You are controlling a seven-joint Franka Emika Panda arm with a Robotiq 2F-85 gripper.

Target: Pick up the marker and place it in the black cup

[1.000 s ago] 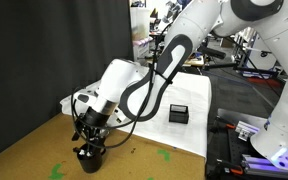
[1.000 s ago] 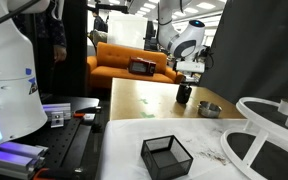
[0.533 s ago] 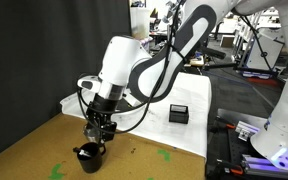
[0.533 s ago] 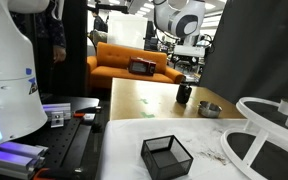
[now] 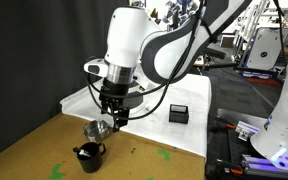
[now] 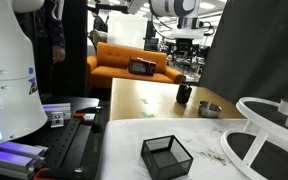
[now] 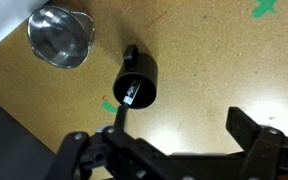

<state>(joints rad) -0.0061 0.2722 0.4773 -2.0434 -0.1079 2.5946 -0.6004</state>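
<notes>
Two cups: the black cup [image 7: 144,80] and the silver cup [image 7: 59,37] stand near each other on the brown table [image 7: 214,70], not touching.
Marker: the marker [image 7: 130,93] is inside the black cup, its whitish end showing at the lower left of the cup's mouth in the wrist view. It is too small to make out in one of the exterior views.
Black cup: upright at the centre of the wrist view, handle toward the top of the frame. It sits lower left in an exterior view [image 5: 89,153] and right of centre, mid-height, in an exterior view [image 6: 184,94].
Silver cup: upper left in the wrist view. It is just up and right of the black cup in an exterior view [image 5: 99,130] and lower right of it in an exterior view [image 6: 210,109].
Gripper: the gripper [image 7: 164,135] has its jaws spread wide with nothing between them. Its fingers [image 7: 252,140] lie along the bottom of the wrist view. In an exterior view [image 5: 115,113] it hangs above both cups, clear of them.
Box: a black box [image 5: 179,113] lies on a white sheet [image 5: 199,95], right of centre. It shows lower centre in an exterior view [image 6: 167,153].
Tape: a green tape mark [image 7: 267,8] is at the upper right of the wrist view.
</notes>
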